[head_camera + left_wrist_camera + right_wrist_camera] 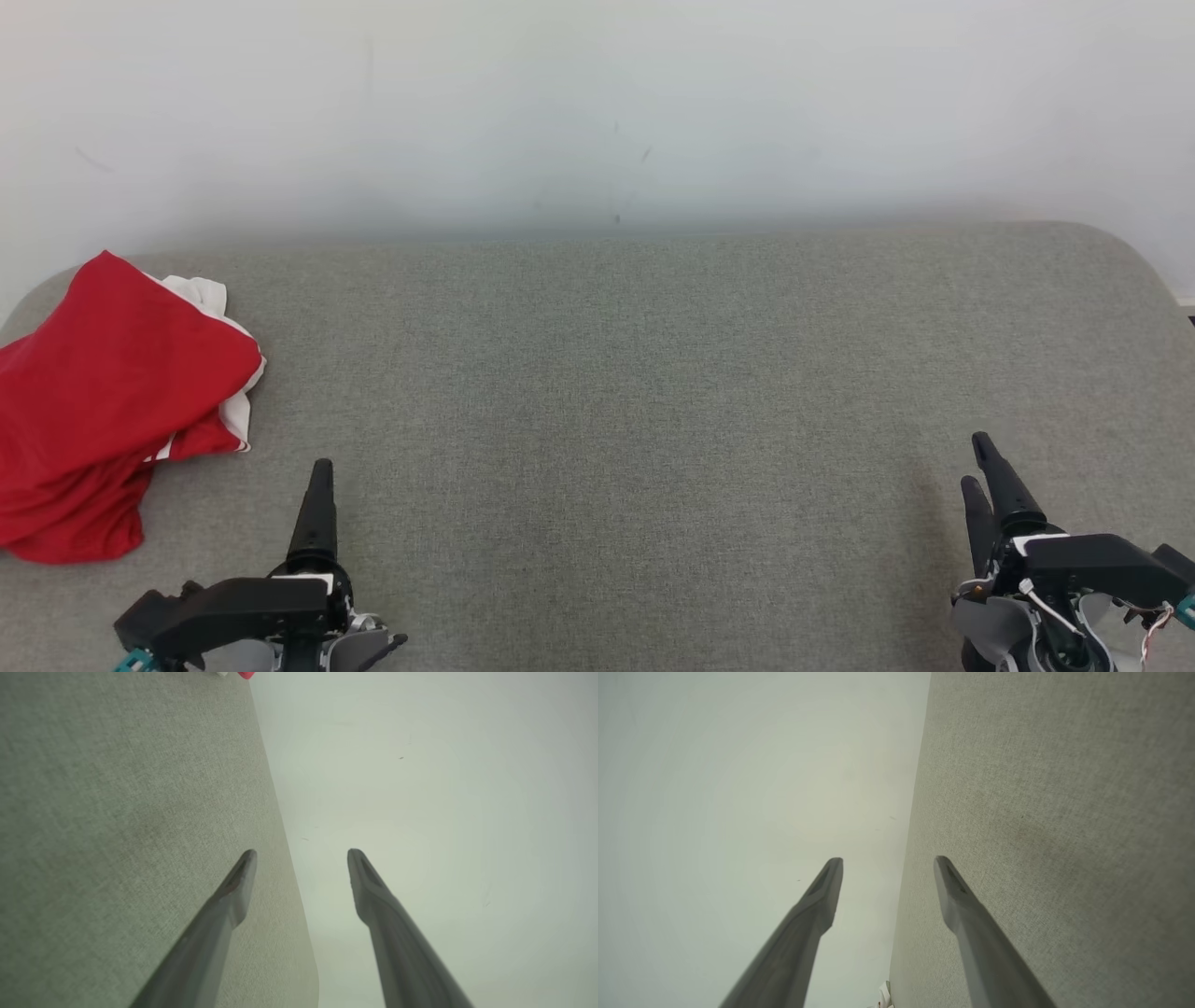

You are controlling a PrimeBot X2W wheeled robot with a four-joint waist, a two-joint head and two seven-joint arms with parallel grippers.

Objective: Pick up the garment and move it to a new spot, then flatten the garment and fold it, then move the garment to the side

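A red garment (103, 401) with white trim lies in a loose, rumpled heap at the far left of a grey padded table (653, 392), its left part cut off by the edge of the head view. It is neither spread flat nor neatly squared. On that showing the work seems to be at its very start, with the lift, the flattening, the fold and the final shift all left to do. A loosely folded bundle already set aside would look much the same, though, so this cannot be told for certain. A pale wall (597, 112) rises behind the table. The left claw (319, 471) sits near the front edge on the left, just right of the garment's near corner and apart from it. The right claw (977, 462) sits near the front edge on the far right, well apart from the cloth. In each wrist view the two long dark fingers (233, 896) stand spread wide with only table and wall between them. Both claws are wide apart and empty, touching neither the garment nor the table.
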